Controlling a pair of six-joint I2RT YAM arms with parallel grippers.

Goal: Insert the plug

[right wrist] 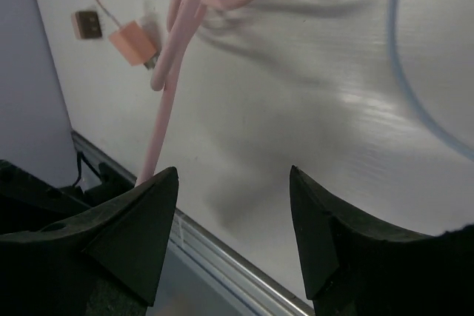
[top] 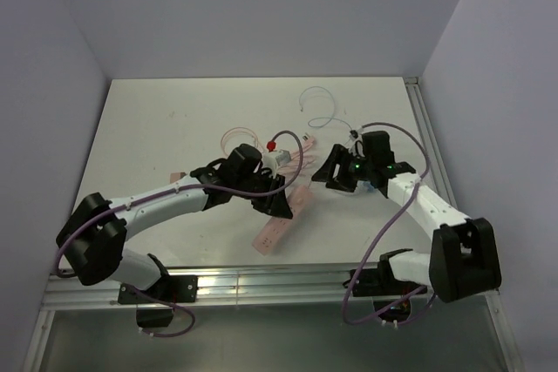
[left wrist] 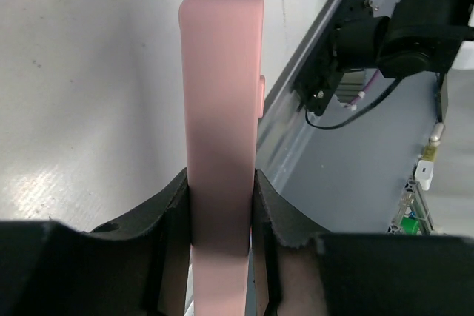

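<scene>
Two grippers, one job barely begun: the left gripper (left wrist: 221, 212) is clamped on a flat pink block (left wrist: 222, 94), its black fingers pressed against both long sides so that the block runs straight out ahead of the wrist and narrows to a neck at the far end. The right gripper (right wrist: 233, 220) stands with its fingers well apart and nothing between them, hanging over bare tabletop.

Ahead of those parted fingers and off to one side, the pink plug (right wrist: 133, 44) lies loose on the white table (top: 174, 128), metal tip showing, at the end of a pink cable (right wrist: 174, 57) that runs away from the gripper. It touches neither finger. A small brown square (right wrist: 87, 24) lies just beside it, and a pale blue cable (right wrist: 415, 79) curves past on the other side.

As a reading of progress: one part appears secured, while picking up the plug, lining it up and pushing it home all remain.

Much is unclear. Socket openings show on the block in the overhead view, but in which of them the plug is meant to go cannot be told. The overhead view shows a red-tipped item (top: 272, 144) among the cable loops between the arms, too small to identify, and the left arm covers part of the block.
</scene>
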